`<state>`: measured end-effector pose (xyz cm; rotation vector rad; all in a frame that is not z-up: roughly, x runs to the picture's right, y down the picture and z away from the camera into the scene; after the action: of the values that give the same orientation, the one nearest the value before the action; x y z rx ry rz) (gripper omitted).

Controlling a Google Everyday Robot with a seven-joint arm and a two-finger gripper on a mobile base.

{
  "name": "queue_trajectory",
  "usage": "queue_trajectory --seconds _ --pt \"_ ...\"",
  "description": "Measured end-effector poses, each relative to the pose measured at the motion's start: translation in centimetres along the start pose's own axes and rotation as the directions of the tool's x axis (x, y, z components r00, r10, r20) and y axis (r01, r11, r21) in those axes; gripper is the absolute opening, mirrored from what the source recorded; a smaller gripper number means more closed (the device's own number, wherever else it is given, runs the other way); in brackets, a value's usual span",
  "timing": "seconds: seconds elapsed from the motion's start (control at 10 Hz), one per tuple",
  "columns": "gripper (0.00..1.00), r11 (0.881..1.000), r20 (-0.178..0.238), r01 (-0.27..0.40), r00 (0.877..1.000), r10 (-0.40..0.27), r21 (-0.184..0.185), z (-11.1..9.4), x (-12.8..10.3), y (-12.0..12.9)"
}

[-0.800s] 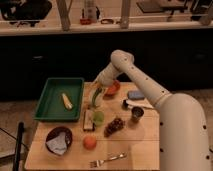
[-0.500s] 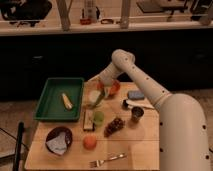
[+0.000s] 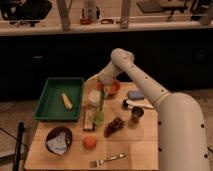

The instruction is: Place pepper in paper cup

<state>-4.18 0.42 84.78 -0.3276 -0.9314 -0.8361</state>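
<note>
My gripper (image 3: 103,86) hangs from the arm that reaches in from the right, over the back middle of the wooden table (image 3: 140,145). It is shut on the top of the pepper (image 3: 101,101), a long slim dark green pod that hangs almost upright. The paper cup (image 3: 93,97), small and whitish, stands just left of the pepper and touches or nearly touches it. The pepper's lower tip ends by the lime-green cup (image 3: 98,118).
A green tray (image 3: 50,107) with a corn cob (image 3: 66,100) lies at the left. A red bowl (image 3: 114,88), blue sponge (image 3: 135,94), dark metal cup (image 3: 136,113), grapes (image 3: 114,125), snack bar (image 3: 88,120), orange (image 3: 90,142), dark bowl (image 3: 58,139) and fork (image 3: 107,160) are around.
The gripper with the pepper has stayed about where it was, and more of the paper cup shows beside it. Nothing else has changed.
</note>
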Motion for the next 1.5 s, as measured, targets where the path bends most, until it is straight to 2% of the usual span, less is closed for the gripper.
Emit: queue_trajectory --seconds 1.5 --pt "0.80 0.999 0.025 0.038 0.999 -0.038 -0.028 -0.2 -0.7 -1.4"
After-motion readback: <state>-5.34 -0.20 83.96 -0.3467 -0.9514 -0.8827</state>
